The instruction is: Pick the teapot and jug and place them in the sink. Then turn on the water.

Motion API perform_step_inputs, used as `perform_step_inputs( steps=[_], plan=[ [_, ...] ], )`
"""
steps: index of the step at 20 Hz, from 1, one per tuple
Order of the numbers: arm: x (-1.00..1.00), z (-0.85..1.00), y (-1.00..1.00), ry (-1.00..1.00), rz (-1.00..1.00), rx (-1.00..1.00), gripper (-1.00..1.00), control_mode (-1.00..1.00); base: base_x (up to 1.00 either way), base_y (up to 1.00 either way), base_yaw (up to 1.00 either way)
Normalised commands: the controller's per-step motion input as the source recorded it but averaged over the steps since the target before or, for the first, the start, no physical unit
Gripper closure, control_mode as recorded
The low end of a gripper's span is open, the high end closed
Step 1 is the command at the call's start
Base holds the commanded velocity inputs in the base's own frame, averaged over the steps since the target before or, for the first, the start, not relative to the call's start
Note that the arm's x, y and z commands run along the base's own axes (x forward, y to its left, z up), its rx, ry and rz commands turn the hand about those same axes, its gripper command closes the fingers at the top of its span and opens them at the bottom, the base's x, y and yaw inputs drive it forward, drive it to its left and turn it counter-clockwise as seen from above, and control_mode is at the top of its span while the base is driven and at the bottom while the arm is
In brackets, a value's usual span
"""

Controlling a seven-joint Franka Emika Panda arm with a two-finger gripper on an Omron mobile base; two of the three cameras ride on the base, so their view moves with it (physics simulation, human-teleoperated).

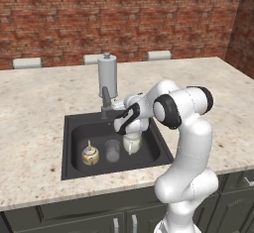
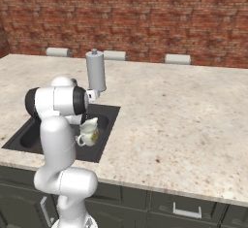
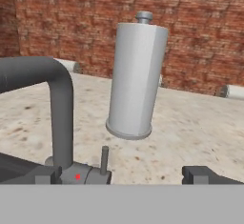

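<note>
Red brick wall [image 1: 124, 14] stands behind a big speckled stone tabletop [image 1: 34, 108] with dark cupboards under it. No words or labels can be read on anything. Set into the tabletop is the sink [image 1: 72, 123], a dark box shape, with a dark grey tap [image 3: 57, 104] at its back edge. The white robot arm [image 1: 186, 143] bends over the sink, and its hand [image 3: 121, 174] is up by the tap. In the hand view its two dark finger tips [image 3: 202, 174] stand wide apart, so the hand is open and holds nothing. The tap's bent pipe and its small lever [image 3: 104, 158] are right in front of the hand, toward one side. Behind the tap, on the tabletop, stands a tall grey roll on a holder [image 1: 107, 76]. Down inside the sink sit three things in a row: the teapot [image 1: 90, 154], a clear glass [image 1: 112, 150] just beside it, and the jug [image 1: 132, 143] under the arm.
</note>
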Motion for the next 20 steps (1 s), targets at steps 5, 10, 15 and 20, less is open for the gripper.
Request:
perform_step_inputs(
  steps=[5, 10, 15, 20],
  plan=[
    [0.03, -0.31, 0.0, -0.04, 0.0, 0.01, -1.0, -1.0, 0.0, 0.0, 0.0],
    [0.12, -0.18, 0.0, -0.04, 0.0, 0.03, -1.0, -1.0, 0.0, 0.0, 0.0],
    [0.22, -0.1, 0.0, -0.05, 0.0, 0.05, -1.0, -1.0, 0.0, 0.0, 0.0],
    [0.22, -0.17, 0.0, -0.05, 0.0, 0.06, -1.0, -1.0, 0.0, 0.0, 0.0]
  ],
)
